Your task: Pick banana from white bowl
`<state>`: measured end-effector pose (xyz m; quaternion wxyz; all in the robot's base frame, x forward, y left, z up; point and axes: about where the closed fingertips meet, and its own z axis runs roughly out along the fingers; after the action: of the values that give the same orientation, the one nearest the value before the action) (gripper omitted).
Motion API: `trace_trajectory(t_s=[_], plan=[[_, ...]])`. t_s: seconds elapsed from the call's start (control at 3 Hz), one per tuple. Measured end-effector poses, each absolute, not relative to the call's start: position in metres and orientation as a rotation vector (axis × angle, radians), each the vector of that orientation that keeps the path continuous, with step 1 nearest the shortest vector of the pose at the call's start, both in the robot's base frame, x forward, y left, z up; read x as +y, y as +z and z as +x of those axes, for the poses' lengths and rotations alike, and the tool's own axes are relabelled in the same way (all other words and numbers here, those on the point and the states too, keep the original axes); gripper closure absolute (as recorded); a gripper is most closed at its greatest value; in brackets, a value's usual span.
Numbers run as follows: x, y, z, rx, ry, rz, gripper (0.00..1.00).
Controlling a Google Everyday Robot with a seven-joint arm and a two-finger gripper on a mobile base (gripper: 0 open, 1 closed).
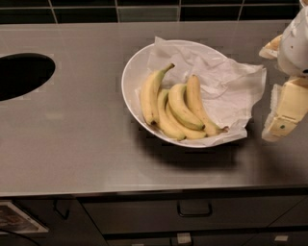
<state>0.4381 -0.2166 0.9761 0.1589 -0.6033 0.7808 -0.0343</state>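
Gripper (272,91) beside white bowl (129,72): five bananas (179,106).

A kitchen: steel counter (72,144), dark tiled wall (144,12), drawers (192,214) below (gripper (268,91) at right edge).

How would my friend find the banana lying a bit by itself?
On the grey counter sits a white bowl lined with crumpled paper, the robot's hand hovering to its right. Inside, yours is the leftmost banana, farthest from the hand, its stem pointing toward the tiled wall while the other four bunch together.
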Motion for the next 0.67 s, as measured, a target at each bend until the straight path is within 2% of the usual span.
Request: trace_trajectory(t_s=[0.67], plan=[[-0.196,0.973,0.448,2.187,-0.086,-1.686,0.0]])
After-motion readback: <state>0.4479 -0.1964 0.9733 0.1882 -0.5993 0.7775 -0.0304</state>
